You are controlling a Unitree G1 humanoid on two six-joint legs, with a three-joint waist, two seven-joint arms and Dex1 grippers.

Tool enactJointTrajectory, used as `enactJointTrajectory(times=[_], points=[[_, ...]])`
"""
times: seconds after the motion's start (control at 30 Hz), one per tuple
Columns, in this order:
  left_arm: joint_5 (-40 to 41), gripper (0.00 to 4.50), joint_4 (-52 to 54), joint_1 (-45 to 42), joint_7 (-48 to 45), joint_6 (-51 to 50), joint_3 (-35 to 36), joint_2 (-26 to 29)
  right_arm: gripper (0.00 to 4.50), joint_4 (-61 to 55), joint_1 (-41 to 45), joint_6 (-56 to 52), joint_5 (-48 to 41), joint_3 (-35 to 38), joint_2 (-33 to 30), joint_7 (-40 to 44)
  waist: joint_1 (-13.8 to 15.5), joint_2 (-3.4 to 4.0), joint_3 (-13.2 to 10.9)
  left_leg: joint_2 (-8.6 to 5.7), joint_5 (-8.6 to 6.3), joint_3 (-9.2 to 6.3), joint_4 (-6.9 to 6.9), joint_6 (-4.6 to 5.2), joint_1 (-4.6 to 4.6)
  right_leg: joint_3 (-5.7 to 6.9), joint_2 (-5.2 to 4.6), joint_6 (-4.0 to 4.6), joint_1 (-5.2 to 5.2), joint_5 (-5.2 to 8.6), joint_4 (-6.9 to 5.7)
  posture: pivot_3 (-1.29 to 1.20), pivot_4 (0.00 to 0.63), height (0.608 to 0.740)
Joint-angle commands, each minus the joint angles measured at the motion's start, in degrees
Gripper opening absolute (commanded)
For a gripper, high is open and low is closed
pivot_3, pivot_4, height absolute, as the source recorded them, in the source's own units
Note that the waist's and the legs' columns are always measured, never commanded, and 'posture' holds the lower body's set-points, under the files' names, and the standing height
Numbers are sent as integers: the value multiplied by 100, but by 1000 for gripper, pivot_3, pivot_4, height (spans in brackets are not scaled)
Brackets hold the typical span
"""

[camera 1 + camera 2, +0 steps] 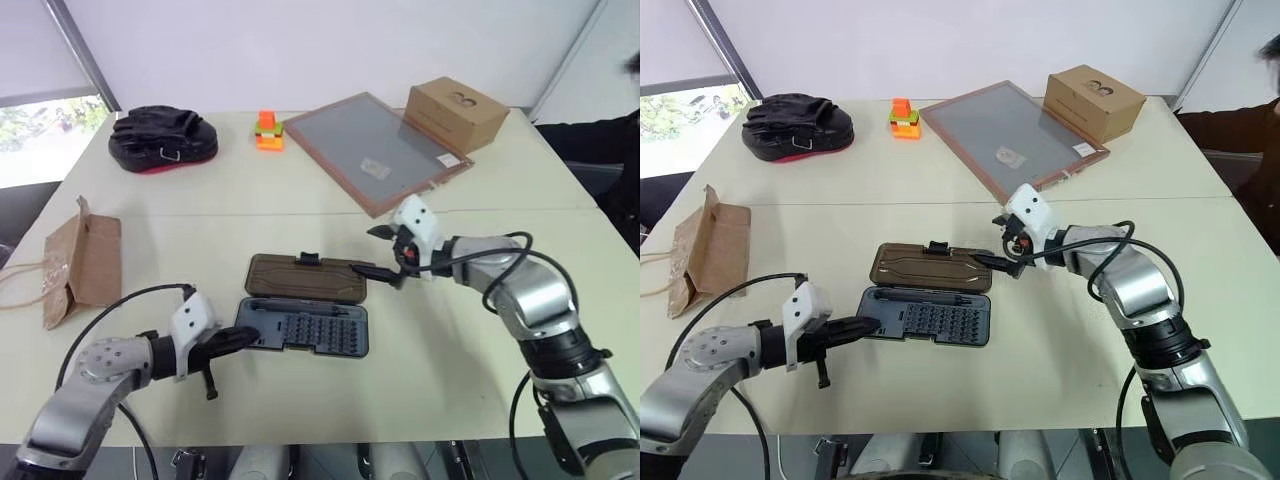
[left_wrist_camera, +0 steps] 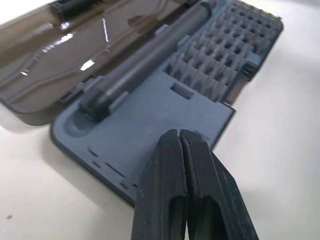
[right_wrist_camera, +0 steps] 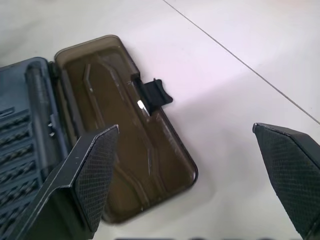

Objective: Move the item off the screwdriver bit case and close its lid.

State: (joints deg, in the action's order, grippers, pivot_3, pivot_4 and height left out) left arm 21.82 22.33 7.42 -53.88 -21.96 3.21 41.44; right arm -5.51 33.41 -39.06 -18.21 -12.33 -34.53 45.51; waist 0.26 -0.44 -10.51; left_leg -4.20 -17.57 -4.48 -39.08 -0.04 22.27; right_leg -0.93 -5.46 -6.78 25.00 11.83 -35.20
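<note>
We see the screwdriver bit case lying open near the front middle of the cream table, its rows of metal bits exposed and its lid folded flat on the far side of the case, latch tab pointing away. Left of the case, well apart, the item, a flat brown paper bag, rests near the table edge, clear of the case. Our left gripper, fingers pressed together on nothing, sits at the case's left end. Our right gripper, fingers spread wide, hovers at the lid's right end. Beyond the case lie a black pouch, a red-framed panel and a cardboard box.
</note>
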Motion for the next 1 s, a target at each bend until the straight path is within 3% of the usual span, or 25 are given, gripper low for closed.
enactJointTrajectory(times=[0.03,0.27,0.37,0.4,0.43,0.67,1.0], points=[[-206,63,-96,219,62,99,-201,-15,4500,533,208,373,301,-258,159,190,-11,2,1,0,0,1,0,0,0,0,0,0,0,0,0,0,150,740],[-279,63,-4,528,286,294,-321,-101,4500,1802,521,739,865,-760,536,514,-97,37,21,-1,0,0,1,0,-3,0,0,0,-2,0,0,0,150,740],[-298,63,72,621,402,310,-334,-134,4500,2294,682,484,848,-647,791,458,-128,42,26,0,0,1,11,0,-39,-1,2,1,-32,0,0,0,150,740],[-298,0,100,642,435,303,-339,-139,3953,2386,741,308,732,-529,908,472,-130,43,29,1,-1,2,23,0,-75,-3,3,5,-61,3,3,0,150,740],[-288,0,134,668,474,283,-334,-148,3706,2467,783,299,726,-509,979,512,-137,42,31,2,-1,2,27,0,-91,-3,4,17,-78,10,6,0,150,740],[-195,0,411,808,717,88,-301,-165,106,2922,882,678,1190,-801,1083,847,-139,46,44,4,-1,2,27,0,-95,-4,8,9,-78,6,2,0,150,740],[6,0,674,788,941,-356,-223,-158,15,3467,989,2264,2149,-1148,1012,1055,-153,29,120,11,-1,0,44,0,-115,-3,17,14,-88,9,3,0,150,740]])
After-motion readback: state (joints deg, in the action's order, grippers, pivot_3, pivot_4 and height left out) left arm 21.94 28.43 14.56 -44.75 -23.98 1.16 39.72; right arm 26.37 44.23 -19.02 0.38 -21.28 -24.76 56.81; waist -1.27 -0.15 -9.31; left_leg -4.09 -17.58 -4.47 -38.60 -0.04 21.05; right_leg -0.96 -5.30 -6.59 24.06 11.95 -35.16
